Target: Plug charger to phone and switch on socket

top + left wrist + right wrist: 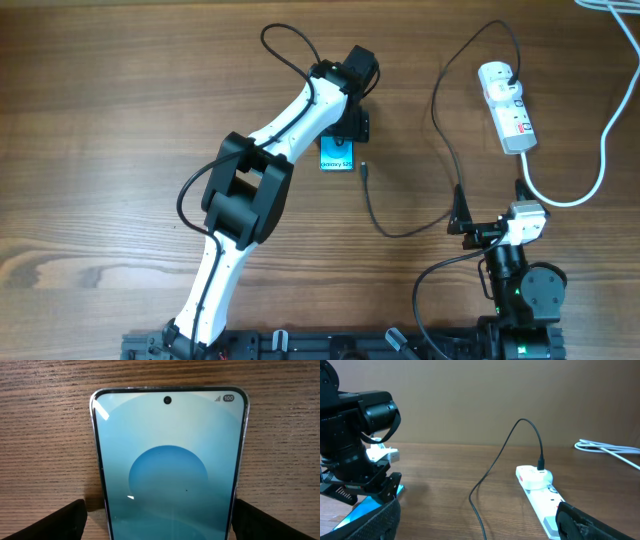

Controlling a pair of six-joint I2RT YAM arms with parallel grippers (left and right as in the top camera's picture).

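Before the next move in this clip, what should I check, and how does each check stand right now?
1. phone flat, screen up: ok.
2. left gripper open, astride the phone: ok.
3. right gripper open and empty: ok.
4. charger tip in the phone: not ok, it lies loose beside it.
5. Charger's far end seated at the socket: ok.
6. Socket switched on: cannot tell.
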